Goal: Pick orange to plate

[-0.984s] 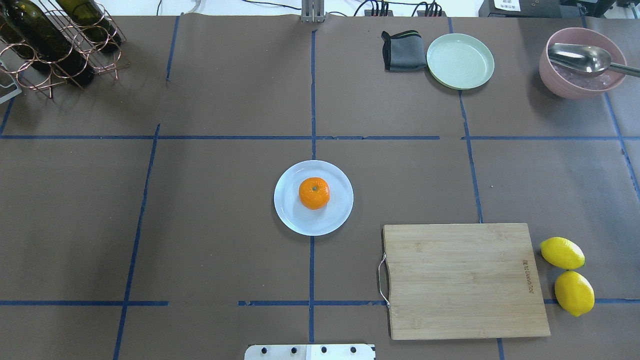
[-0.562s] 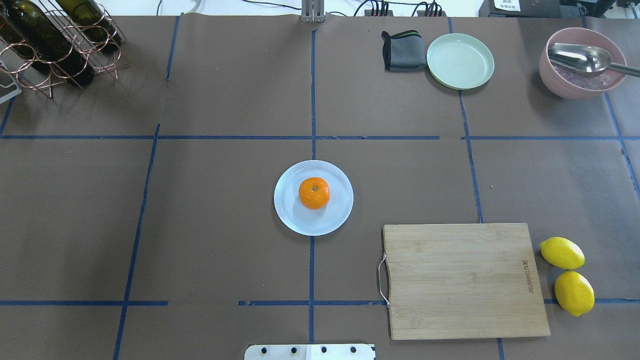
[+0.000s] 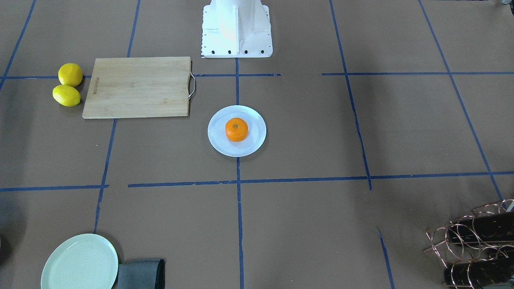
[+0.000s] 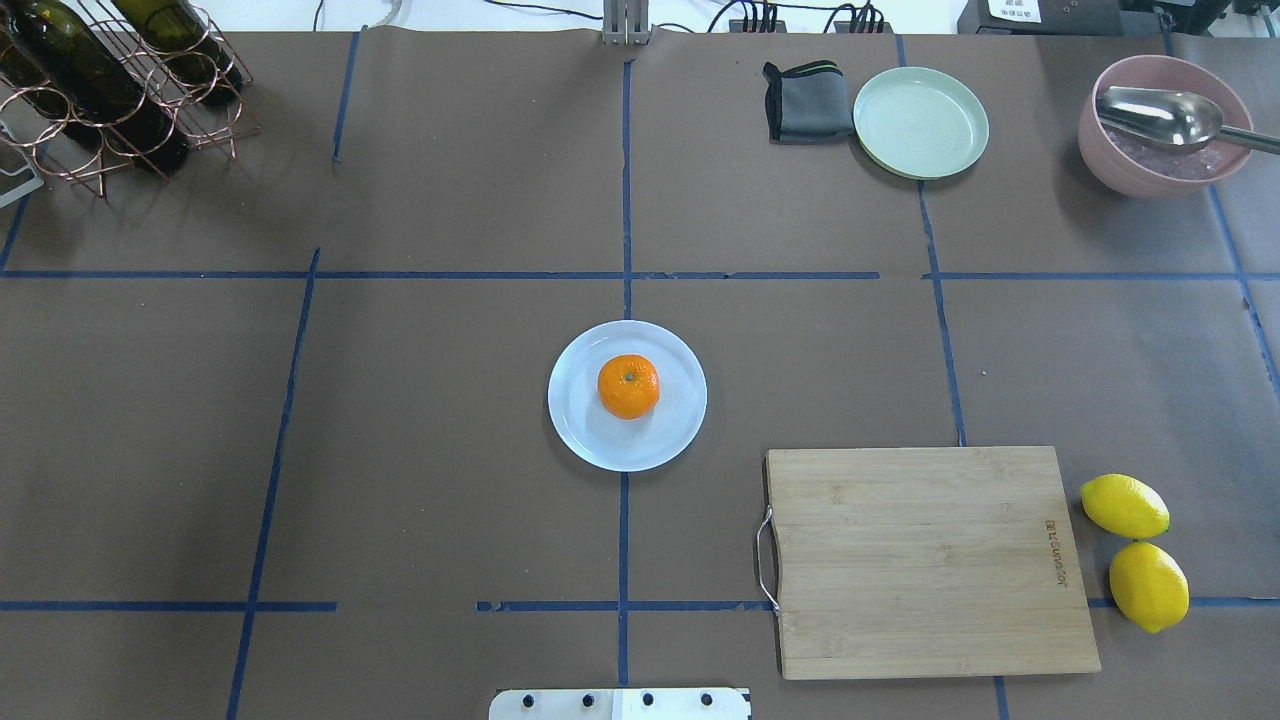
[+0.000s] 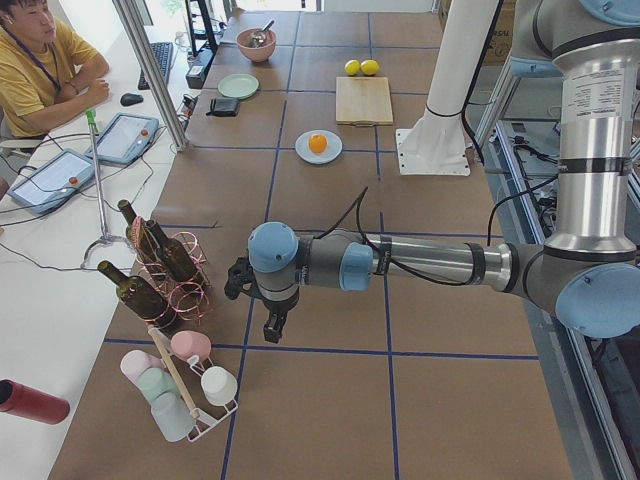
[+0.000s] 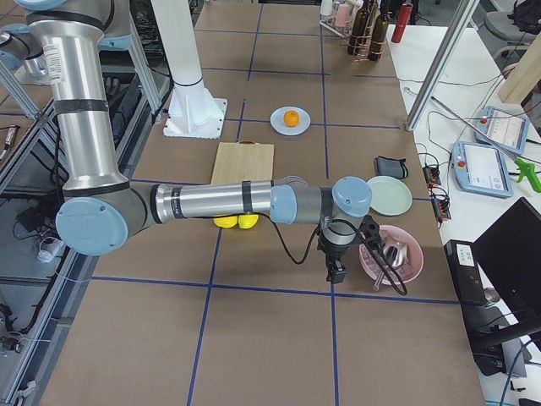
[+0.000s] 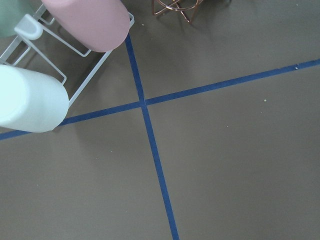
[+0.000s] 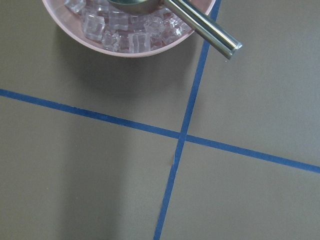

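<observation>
Down at one end of the counter [image 4: 400, 450], the left pincer [image 5: 272, 328], pointing down over a cross of blue tape [image 7: 144, 102], just beside a rack of cups [image 5: 190, 395] and near a wire rack of bottles [image 5: 165, 265]. Holding nothing; open or shut: cannot tell (seen only from the side, small and dark). At the other end, the right pincer [image 6: 336, 271], pointing down too, just beside a pink bowl [image 6: 410, 269] full of ice cubes [image 8: 115, 30] with a shiny spoon [image 8: 200, 27] in it. Holding nothing either, and again cannot tell if open or shut. Well apart from both, in the middle of the counter, the orange [image 4: 628, 386], sitting on the plate [image 4: 590, 440] with its little green stem spot up. Near the plate, on the robot's right, a wooden cutting board [image 4: 930, 560] with a metal handle, and two yellow lemons [image 4: 1124, 506] side by side just past its edge. Along the far edge, a pale green plate [image 4: 920, 122] with a folded grey cloth [image 4: 805, 102] right beside it.
</observation>
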